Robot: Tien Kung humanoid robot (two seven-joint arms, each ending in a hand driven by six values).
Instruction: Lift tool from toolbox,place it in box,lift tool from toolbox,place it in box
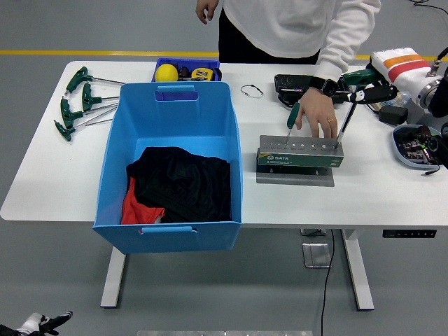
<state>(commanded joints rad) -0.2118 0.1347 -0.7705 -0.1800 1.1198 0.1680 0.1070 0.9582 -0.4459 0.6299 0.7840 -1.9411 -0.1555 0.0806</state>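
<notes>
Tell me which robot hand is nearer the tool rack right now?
Right. The right robot hand grips a green-handled tool whose tip meets the tool rack at its right end. The left robot hand is far from it, at the bottom left of the view.

Right hand [369, 78]: at table's [364, 196] right, fingers on tool [348, 112] handle.
Toolbox [299, 154]: below-left of those fingers, tool's tip in it.
Person's hand [316, 113]: just left of fingers, behind toolbox.
Box [170, 164]: far left of fingers, cloth [182, 183] inside.
</notes>
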